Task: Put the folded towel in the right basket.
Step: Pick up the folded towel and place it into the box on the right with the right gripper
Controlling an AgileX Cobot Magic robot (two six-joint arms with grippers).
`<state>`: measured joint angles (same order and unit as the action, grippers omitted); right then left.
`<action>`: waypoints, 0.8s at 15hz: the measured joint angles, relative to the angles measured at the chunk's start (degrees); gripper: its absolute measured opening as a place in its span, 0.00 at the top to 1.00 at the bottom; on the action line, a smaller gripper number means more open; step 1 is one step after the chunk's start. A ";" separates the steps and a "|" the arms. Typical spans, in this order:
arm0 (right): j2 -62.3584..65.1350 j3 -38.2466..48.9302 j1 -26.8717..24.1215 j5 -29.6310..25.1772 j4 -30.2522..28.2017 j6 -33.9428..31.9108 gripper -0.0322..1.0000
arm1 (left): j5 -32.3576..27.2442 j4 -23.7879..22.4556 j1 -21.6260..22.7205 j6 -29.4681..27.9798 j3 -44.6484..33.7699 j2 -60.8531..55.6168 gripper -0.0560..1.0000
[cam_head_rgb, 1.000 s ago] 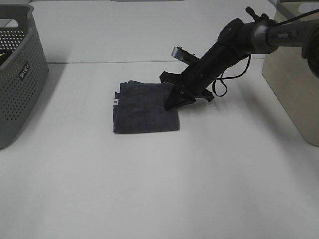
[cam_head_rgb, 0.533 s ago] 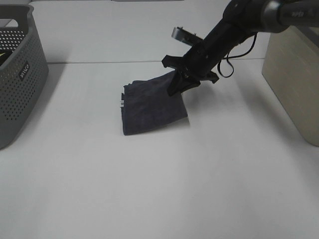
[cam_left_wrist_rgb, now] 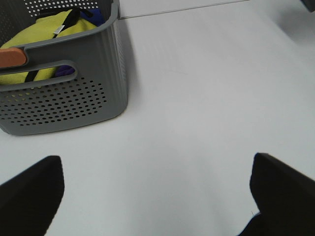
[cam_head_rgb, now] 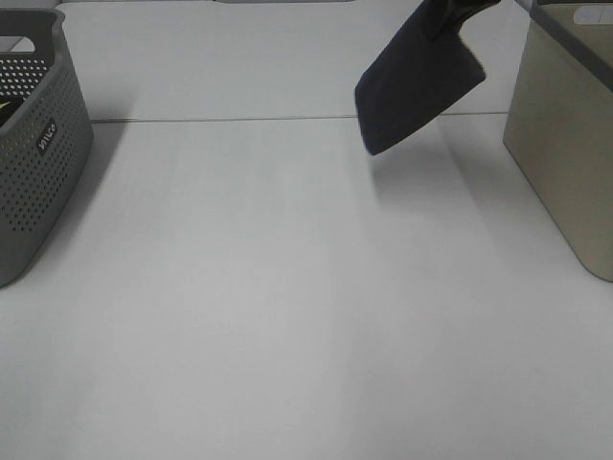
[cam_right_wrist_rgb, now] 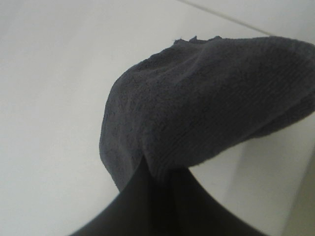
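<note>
The folded dark blue-grey towel [cam_head_rgb: 418, 81] hangs in the air at the back right of the exterior high view, just left of the beige right basket [cam_head_rgb: 567, 144]. My right gripper [cam_right_wrist_rgb: 160, 179] is shut on the towel [cam_right_wrist_rgb: 206, 98], which drapes over its dark fingers in the right wrist view. In the high view that gripper is almost wholly above the top edge. My left gripper [cam_left_wrist_rgb: 155, 169] is open and empty over bare table; a corner of the towel [cam_left_wrist_rgb: 309, 4] shows far off.
A grey perforated basket [cam_head_rgb: 38, 144] stands at the left edge. In the left wrist view this grey basket [cam_left_wrist_rgb: 74, 93] holds yellow and blue cloth. The white table [cam_head_rgb: 287, 287] lies between the two baskets.
The right gripper has lifted the towel off the table and carried it up and to the right, toward the beige basket. The arm has risen almost out of the high view.
</note>
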<state>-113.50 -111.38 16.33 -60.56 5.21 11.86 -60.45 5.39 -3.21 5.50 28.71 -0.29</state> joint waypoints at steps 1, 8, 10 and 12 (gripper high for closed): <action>2.52 0.00 -1.72 -0.86 -1.15 -0.92 0.92 | 0.00 0.00 0.00 0.00 0.00 0.00 0.02; 13.24 0.00 -22.29 -4.24 0.34 -1.32 0.92 | 0.00 0.00 0.00 0.00 0.00 0.00 0.02; 13.29 0.00 -29.62 -5.10 1.95 -1.32 0.92 | 0.00 0.00 0.00 0.00 0.00 0.00 0.02; 11.23 0.00 -31.11 -5.21 2.01 -1.32 0.92 | 0.00 0.00 0.00 0.00 0.00 0.00 0.02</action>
<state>-102.27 -111.38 -14.78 -65.78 7.22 10.54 -60.45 5.39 -3.21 5.50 28.71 -0.29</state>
